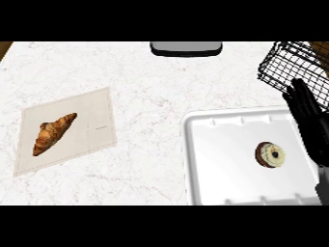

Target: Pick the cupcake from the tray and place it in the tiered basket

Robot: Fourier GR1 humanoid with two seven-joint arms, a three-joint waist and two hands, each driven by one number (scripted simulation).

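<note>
Cupcake (270, 155) sits untouched in the white tray (202, 159) on the surface. Right hand (315, 120), fingers straight and holding nothing, stands beside it, between tray and wire tiered basket (295, 67), apparently poised for the pick. Left hand unseen.

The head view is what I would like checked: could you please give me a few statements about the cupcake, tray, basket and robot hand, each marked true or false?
1. The cupcake sits on the white tray. True.
2. The right robot hand is curled round the cupcake. False: its fingers are straight, and it is beside the cupcake, not holding it.
3. The black wire tiered basket stands at the view's upper right. True.
4. The croissant lies in the tray. False: it lies on a pale sheet to the left, apart from the tray.
5. The left robot hand is over the croissant. False: no left hand shows.
</note>
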